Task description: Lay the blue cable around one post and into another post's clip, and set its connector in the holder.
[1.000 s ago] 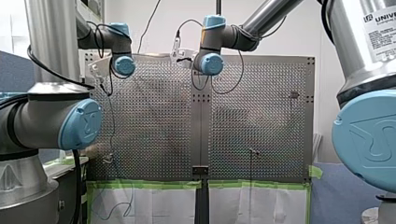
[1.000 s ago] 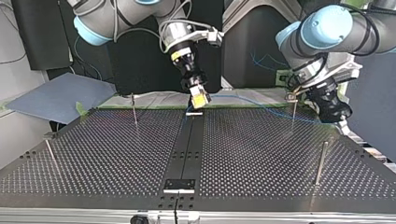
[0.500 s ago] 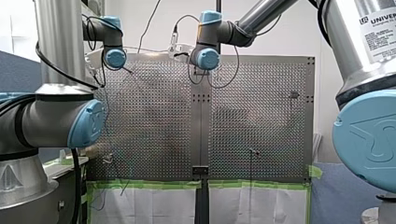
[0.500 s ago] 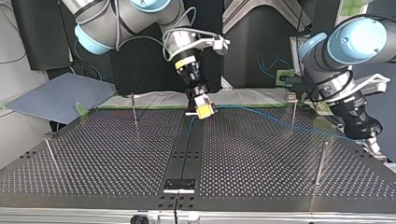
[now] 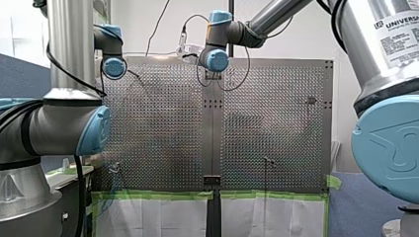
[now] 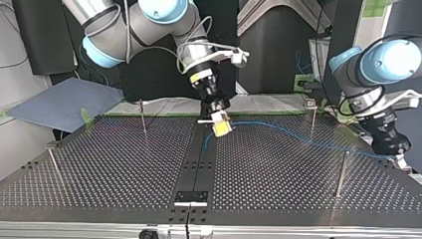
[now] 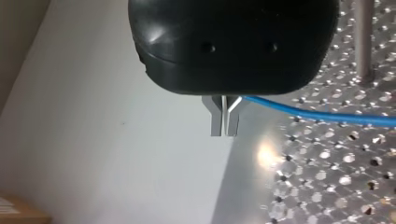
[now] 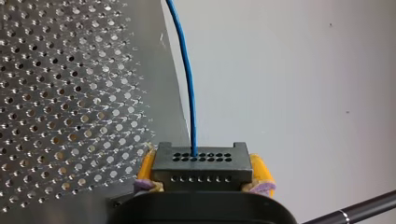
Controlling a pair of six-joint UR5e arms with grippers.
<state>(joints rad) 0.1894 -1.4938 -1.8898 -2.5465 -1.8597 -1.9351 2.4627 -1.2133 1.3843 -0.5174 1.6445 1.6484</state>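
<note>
blue cable [image 6: 286, 132]: stretched over the desk [image 6: 124, 164] from far centre to the top view's right | connector [image 8: 201, 165]: clamped between the right hand's [image 6: 221, 128] yellow pads [image 8: 260, 169] | left hand [image 7: 224, 133]: metal fingers [image 7: 216, 119] pinched on the cable, near a post [image 7: 363, 37]

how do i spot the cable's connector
On the perforated metal table, follow the dark centre strip to my right end effector. Between its yellow pads sits the black rectangular connector, the only block with the thin blue cable leaving it.
</note>
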